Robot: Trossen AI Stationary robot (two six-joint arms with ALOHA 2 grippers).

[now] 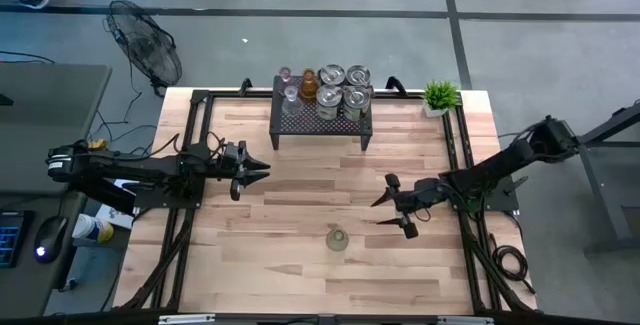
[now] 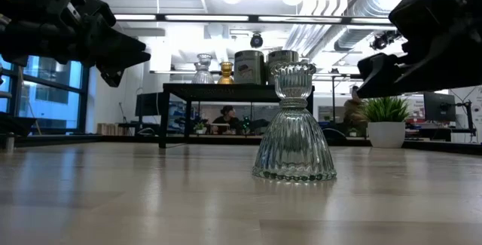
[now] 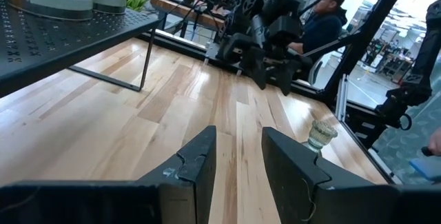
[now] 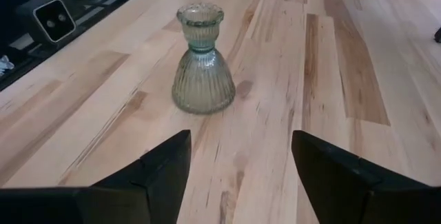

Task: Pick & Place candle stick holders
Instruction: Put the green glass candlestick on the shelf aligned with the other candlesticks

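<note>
Right end effector (image 4: pixel 238 172) released near upright ribbed glass holder (image 4: pixel 202 62) — left end effector (image 3: pixel 238 165) released, apart

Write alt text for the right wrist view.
A ribbed pale green glass holder stands upright and alone on the wooden table, ahead of the open right gripper, whose two dark fingers frame the view's bottom without touching it.
</note>
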